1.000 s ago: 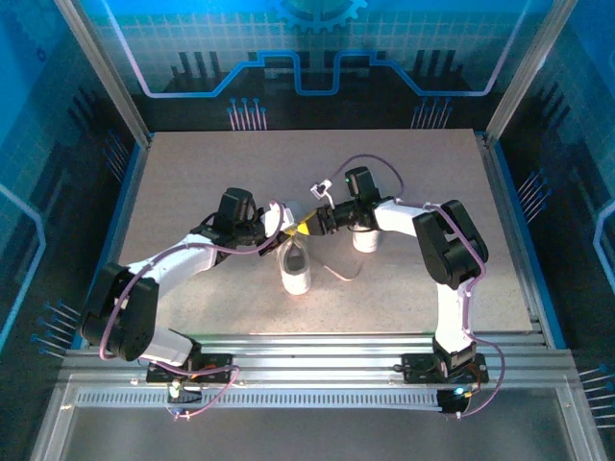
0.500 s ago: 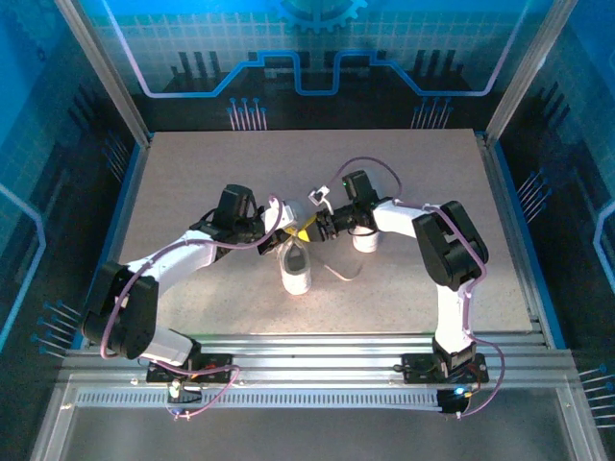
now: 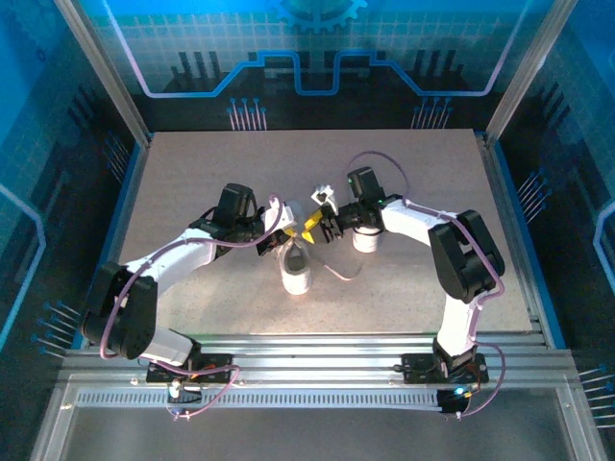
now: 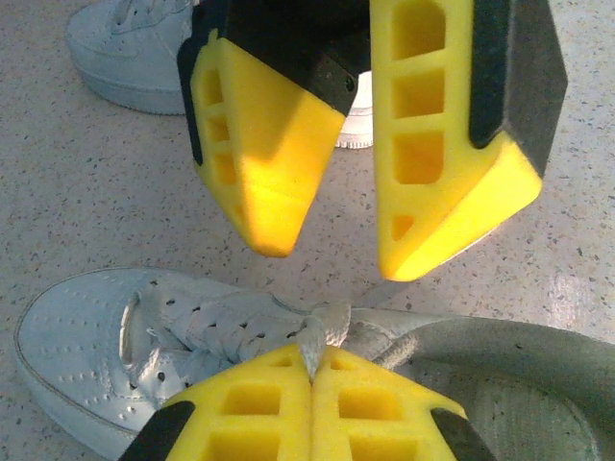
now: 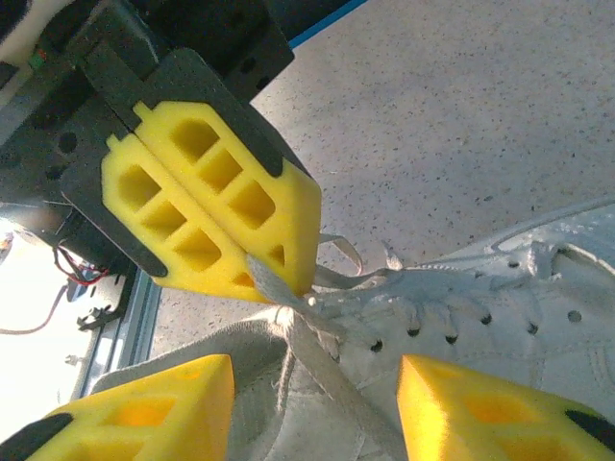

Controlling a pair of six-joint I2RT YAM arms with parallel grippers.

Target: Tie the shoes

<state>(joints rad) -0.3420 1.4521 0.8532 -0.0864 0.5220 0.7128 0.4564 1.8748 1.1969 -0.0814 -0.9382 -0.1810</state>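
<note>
Between the two arms, one white sneaker [image 3: 296, 271] stands with its heel toward the near edge; the left wrist view has it low in frame [image 4: 115, 331], the right wrist view at the right [image 5: 500, 307]. The other shoe [image 3: 365, 240] stands beside the right arm and appears far off in the left wrist view [image 4: 130, 48]. My left gripper [image 4: 312, 363] is shut on a pale lace [image 4: 322, 331] just above the near sneaker's tongue, as the right wrist view confirms [image 5: 279, 283]. My right gripper [image 5: 317, 408] hangs open straddling the tongue and lace, its fingertips [image 4: 274, 235] facing the left gripper closely.
A loose lace end [image 3: 336, 272] trails right of the near sneaker on the speckled table [image 3: 192, 192]. Both grippers [image 3: 293, 235] meet over the sneaker's opening. Metal rails [image 3: 317, 351] run along the near edge, and blue panels wall in the sides.
My right gripper's jaws have spread wider apart over the sneaker, and the right arm's elbow has swung outward to the right. The left gripper has stayed shut on the lace.
</note>
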